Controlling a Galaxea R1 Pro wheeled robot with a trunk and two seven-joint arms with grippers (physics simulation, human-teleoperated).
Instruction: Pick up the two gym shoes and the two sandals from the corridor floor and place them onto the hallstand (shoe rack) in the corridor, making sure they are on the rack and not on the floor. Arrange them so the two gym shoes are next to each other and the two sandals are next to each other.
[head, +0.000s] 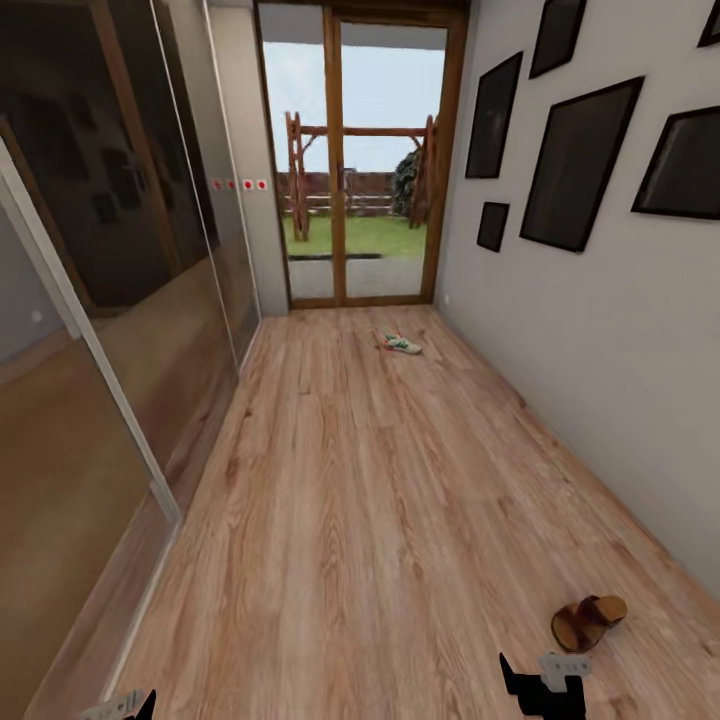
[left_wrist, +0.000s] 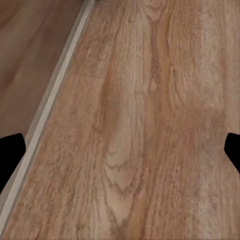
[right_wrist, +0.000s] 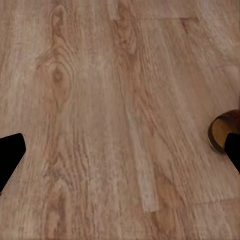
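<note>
One sandal (head: 588, 621) lies on the corridor floor (head: 380, 480) near the right wall, just ahead of the right gripper (head: 545, 685); its rim also shows in the right wrist view (right_wrist: 222, 131). One gym shoe (head: 400, 344) lies far off by the glass door (head: 365, 160). Count: one sandal, one shoe, six frames (head: 575, 165) on the wall. Right gripper hangs low, probably staged for the sandal. Both the right gripper and the left gripper (left_wrist: 120, 155) are spread wide and carry nothing.

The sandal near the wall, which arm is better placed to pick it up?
The right. The sandal lies on the floor just ahead of the right tool, and its edge shows beside the fingertip. The left tool sits across the corridor by the mirrored doors.
</note>
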